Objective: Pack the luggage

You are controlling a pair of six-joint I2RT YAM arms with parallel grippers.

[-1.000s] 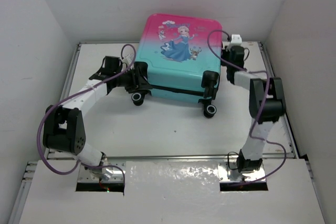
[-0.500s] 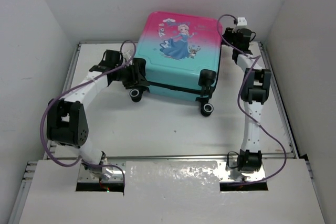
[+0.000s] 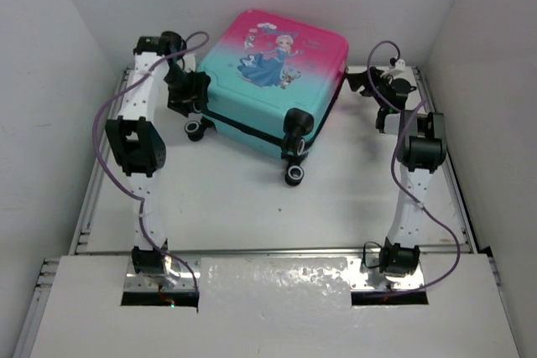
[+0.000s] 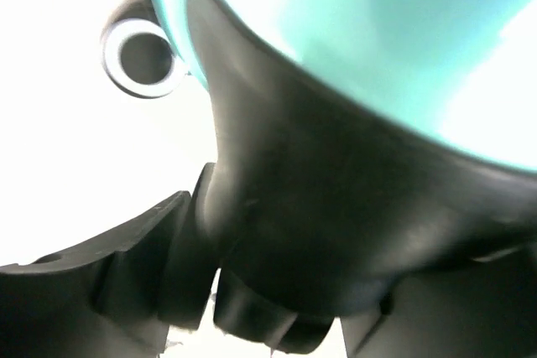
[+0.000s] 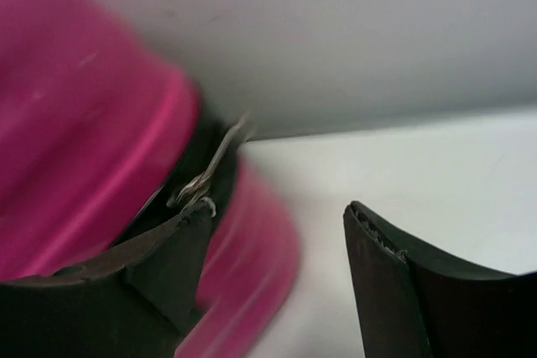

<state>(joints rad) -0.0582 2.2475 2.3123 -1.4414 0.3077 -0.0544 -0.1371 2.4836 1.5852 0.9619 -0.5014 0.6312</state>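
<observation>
The luggage (image 3: 268, 69) lies closed, print side up, on the far half of the table (image 3: 235, 207), its visible black wheels (image 3: 294, 175) on its nearest edge and its pink end against the back wall. Its long axis runs from the wheels away to the wall, skewed a little to the right. At the luggage's near-left corner the left gripper (image 3: 189, 94) sits on the black wheel mount (image 4: 336, 232), and in the left wrist view the mount fills the space between the fingers (image 4: 126, 274), which are opening around it. Farther back, just off the luggage's far-right pink corner, the right gripper (image 5: 281, 211) has its fingers spread with nothing between them. The metal zipper pull (image 5: 210, 169) lies touching or just beside its left fingertip, so I judge this arm the nearer one to work the zip, by shifting left toward the pink shell (image 5: 75, 123)
</observation>
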